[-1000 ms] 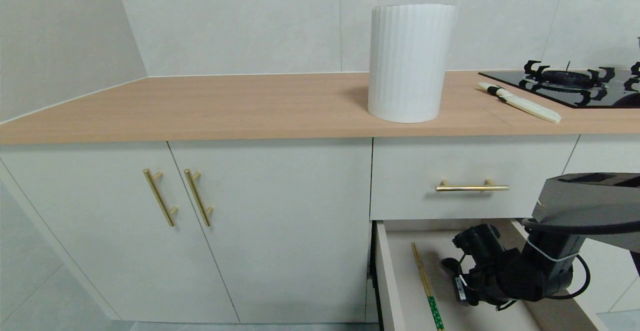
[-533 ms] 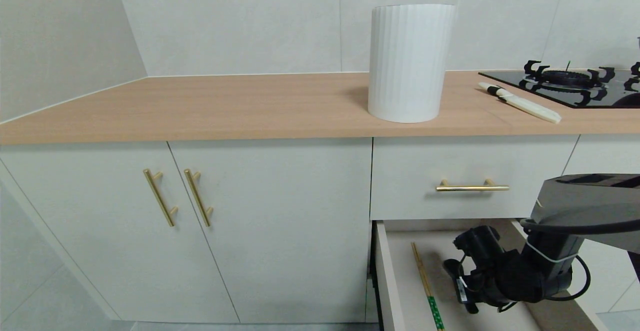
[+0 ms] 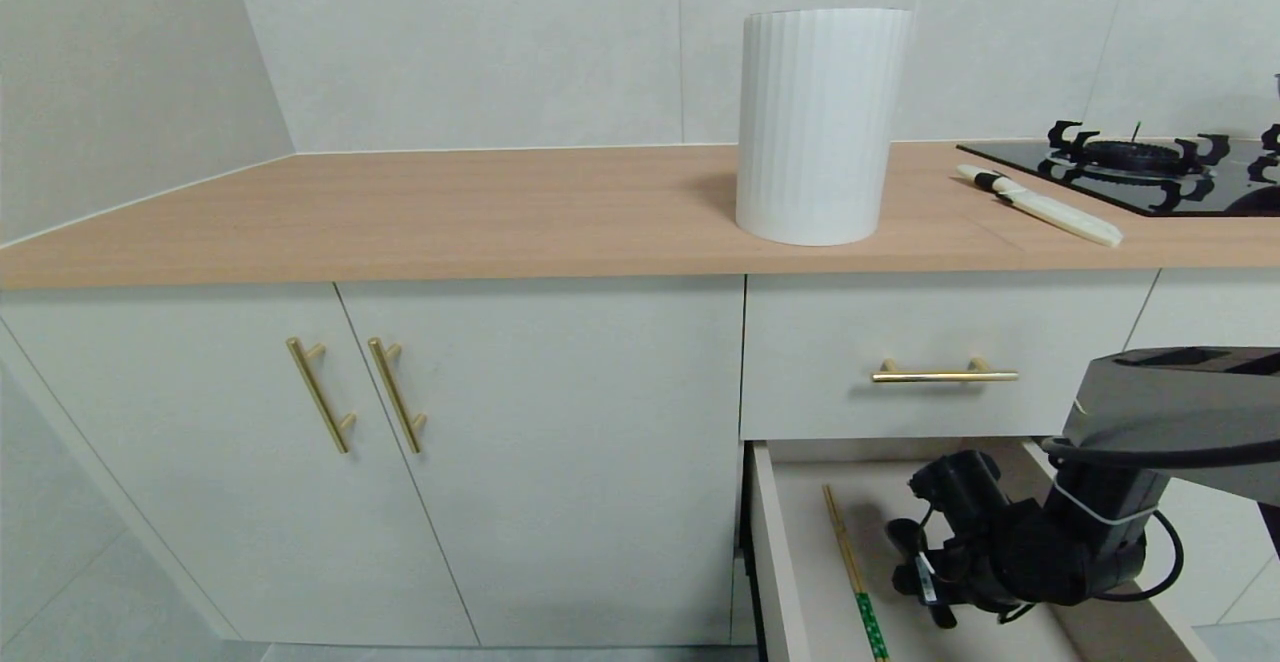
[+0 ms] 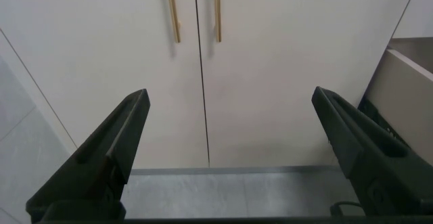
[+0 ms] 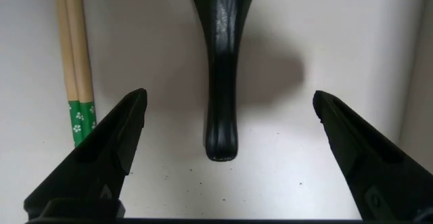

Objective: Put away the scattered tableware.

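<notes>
Stowing tableware in drawer: spoon is down

My R pincer (image 5: pixel 228 97) hangs wide in the open drawer (image 3: pixel 775 542). Black spoon (image 5: pixel 222 61) lies flat on its floor betw. the jaws, apart from both, chopsticks (image 5: pixel 73 55) beside it. My L pincer (image 4: pixel 230 109) is wide, empty, facing cupboard doors (image 4: pixel 270 82). Judged: drop-off stage. Knife (image 3: pixel 1040 205) on counter (image 3: pixel 450 207) not yet stowed; next I need a straight lift clear of the drawer walls.

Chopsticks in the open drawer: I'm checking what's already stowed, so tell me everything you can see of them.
The chopsticks are a pair of slim, pale wood-like sticks with green ends carrying small white flowers. They lie flat and side by side on the floor of the open drawer, near its left wall, green ends toward the drawer's front. The black handle lies beside them, apart. The open right gripper does not touch them.
</notes>
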Tool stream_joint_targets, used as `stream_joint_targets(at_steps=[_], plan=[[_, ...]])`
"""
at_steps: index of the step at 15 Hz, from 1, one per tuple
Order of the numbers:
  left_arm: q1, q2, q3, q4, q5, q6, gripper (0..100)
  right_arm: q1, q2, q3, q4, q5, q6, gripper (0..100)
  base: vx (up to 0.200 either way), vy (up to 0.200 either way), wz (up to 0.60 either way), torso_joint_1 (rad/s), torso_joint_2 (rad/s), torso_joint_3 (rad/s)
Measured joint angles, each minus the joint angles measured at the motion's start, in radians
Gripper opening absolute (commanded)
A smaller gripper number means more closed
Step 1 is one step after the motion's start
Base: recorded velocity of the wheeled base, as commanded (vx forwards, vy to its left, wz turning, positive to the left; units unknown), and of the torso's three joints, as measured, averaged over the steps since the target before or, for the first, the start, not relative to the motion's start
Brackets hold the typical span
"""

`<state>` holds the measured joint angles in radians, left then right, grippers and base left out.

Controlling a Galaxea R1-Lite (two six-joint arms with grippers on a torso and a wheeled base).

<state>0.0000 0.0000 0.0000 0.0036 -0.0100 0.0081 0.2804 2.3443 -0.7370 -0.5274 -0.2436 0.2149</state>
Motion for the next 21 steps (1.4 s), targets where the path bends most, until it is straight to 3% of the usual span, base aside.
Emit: stream_joint_targets(at_steps=[7, 13, 16, 21], plan=[[0.000, 0.000, 0.000, 0.000, -0.001, 0.000, 100, 0.010, -0.238, 0.066, 0.037, 0.001, -0.004, 100, 0.000, 0.000, 0.00, 0.000, 0.00, 0.000], [0.000, 0.000, 0.000, 0.000, -0.001, 0.000, 100, 0.089, -0.596, 0.072, 0.329, 0.046, -0.006, 100, 0.000, 0.000, 0.00, 0.000, 0.00, 0.000], [0.000, 0.000, 0.000, 0.000, -0.001, 0.000, 100, 0.125, -0.706, 0.057, 0.395, 0.052, -0.008, 100, 0.000, 0.000, 0.00, 0.000, 0.00, 0.000], [0.000, 0.000, 0.000, 0.000, 0.000, 0.000, 100, 0.143, -0.759, 0.057, 0.415, 0.051, -0.011, 100, -0.200, 0.000, 0.00, 0.000, 0.00, 0.003]])
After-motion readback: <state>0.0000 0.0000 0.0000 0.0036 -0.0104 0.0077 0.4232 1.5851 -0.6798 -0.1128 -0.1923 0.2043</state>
